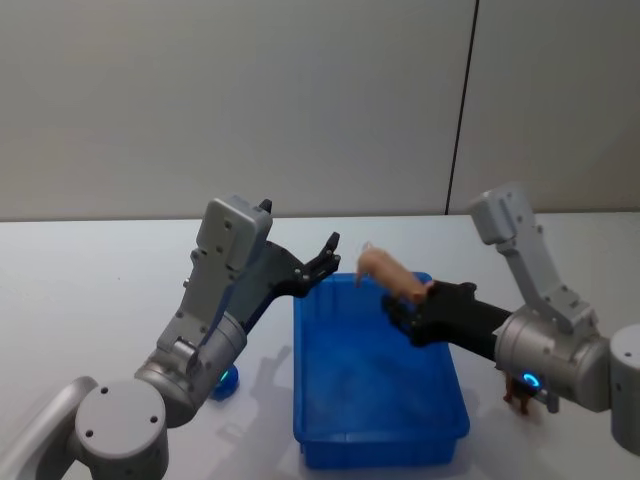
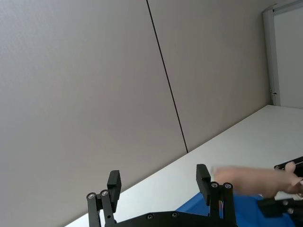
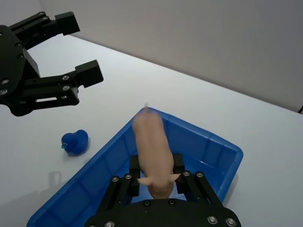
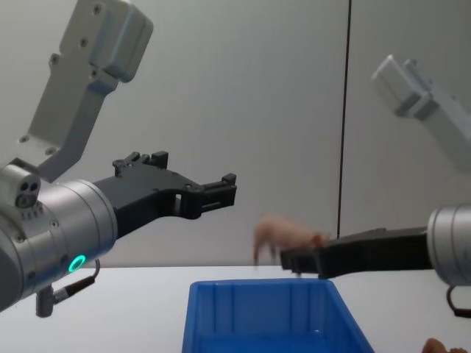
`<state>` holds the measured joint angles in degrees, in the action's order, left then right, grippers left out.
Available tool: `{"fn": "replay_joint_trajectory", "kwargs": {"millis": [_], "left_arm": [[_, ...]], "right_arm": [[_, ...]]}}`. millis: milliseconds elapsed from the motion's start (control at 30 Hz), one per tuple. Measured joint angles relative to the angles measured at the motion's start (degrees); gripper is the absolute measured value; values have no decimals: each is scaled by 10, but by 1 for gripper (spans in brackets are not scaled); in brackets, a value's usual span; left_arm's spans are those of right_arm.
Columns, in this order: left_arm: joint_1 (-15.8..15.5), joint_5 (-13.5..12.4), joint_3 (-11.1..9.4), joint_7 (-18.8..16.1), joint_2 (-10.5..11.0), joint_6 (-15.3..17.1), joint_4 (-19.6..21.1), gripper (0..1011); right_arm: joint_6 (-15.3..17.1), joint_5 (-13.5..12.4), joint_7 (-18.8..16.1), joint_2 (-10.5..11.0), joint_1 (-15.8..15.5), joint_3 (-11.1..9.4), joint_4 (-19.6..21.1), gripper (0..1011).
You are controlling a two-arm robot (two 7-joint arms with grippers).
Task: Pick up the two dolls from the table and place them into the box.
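Hovering over the box (image 1: 300, 400), your right gripper (image 3: 156, 166) opens its fingers around one end of the pink doll (image 3: 151, 137) — likely light and soft; left gripper (image 1: 328, 255) is wide open, empty.

The pale pink doll (image 1: 390, 272) hangs over the blue box (image 1: 380, 450) (reddish-brown doll (image 1: 517, 400) on table (image 1: 100, 290)).

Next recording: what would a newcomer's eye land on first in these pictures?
The pale flesh-pink toy doll stands out, between the opening fingers of the right gripper over the bright blue ribbed plastic box. The left gripper hangs open and empty above the box's far left corner. A small reddish-brown doll lies on the white table beside the right arm.
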<state>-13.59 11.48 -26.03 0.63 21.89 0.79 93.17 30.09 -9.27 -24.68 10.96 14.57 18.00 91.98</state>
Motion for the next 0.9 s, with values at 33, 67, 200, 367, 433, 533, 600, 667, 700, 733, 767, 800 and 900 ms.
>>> {"fn": "replay_joint_trajectory", "kwargs": {"millis": [33,67,200,367,433,533,600,667,700,733,767,800,900], "left_arm": [[0,0,0,0,0,0,0,1004],[0,0,0,0,0,0,0,1004],[0,0,0,0,0,0,0,1004],[0,0,0,0,0,0,0,1004],[0,0,0,0,0,0,0,1004],[0,0,0,0,0,0,0,1004],[0,0,0,0,0,0,0,1004],[0,0,0,0,0,0,0,1004],[0,0,0,0,0,0,0,1004],[0,0,0,0,0,0,0,1004],[0,0,0,0,0,0,0,1004],[0,0,0,0,0,0,0,1004],[0,0,0,0,0,0,0,1004]], "right_arm": [[6,1,-2,-2,2,2,-2,383],[9,1,-3,-3,3,2,-2,415],[20,3,-8,-6,7,5,-6,544],[30,5,-11,-9,10,8,-9,701],[32,5,-12,-10,11,9,-10,740],[36,6,-14,-11,13,10,-11,867],[36,6,-14,-11,13,10,-11,881],[34,5,-13,-11,13,9,-11,949],[30,3,-11,-9,13,7,-9,971],[30,3,-11,-9,13,7,-9,994],[25,1,-8,-7,12,5,-7,1001],[23,-1,-6,-6,11,4,-6,1001],[8,-10,5,1,7,-5,1,1001]]}}
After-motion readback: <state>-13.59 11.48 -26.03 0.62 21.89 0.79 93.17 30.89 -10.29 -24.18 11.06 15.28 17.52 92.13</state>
